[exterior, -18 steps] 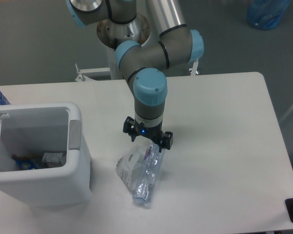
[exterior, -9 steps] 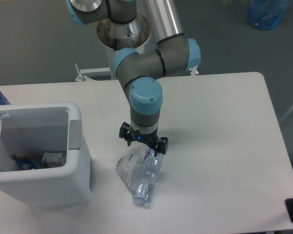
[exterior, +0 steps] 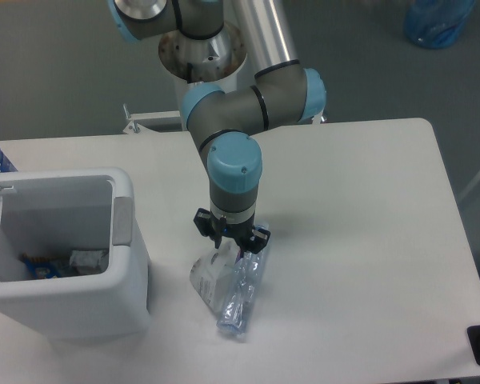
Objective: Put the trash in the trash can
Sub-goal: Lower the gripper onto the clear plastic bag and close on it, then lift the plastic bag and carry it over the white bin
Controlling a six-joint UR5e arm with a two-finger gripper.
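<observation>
**A:** Status on the trash job?

**B:** Not started in any way that counts. Both pieces sit on the white tabletop (exterior: 360, 208), just right of the white boxy plastic trash can (exterior: 64, 308) with the grey side tab. The crumpled clear-white plastic wrapper (exterior: 210, 280) lies nearer the can, and the slim crushed clear plastic bottle (exterior: 238, 298) with the blue-white label lies touching it on the side away from the can.

**A:** Anything in the can?

**B:** A few scraps at the bottom: something blue and something pale and crumpled. Can't say what they are. Neither looks like our two pieces.

**A:** Tool?

**B:** The black two-finger tool (exterior: 230, 250) hangs straight down right of the can, at the far end of the pile where wrapper and bottle meet. Fingers are apart, a moderate gap. The tips look close to the top of the trash; can't tell whether they're touching it. Can't tell whether anything is between them, and nothing is lifted.

**A:** So what's left?

**B:** My read: everything. Lower and close on one piece, lift, carry over the can's open top, drop, then return for the other. Because the two pieces touch, one grasp may drag or snag both.
</observation>
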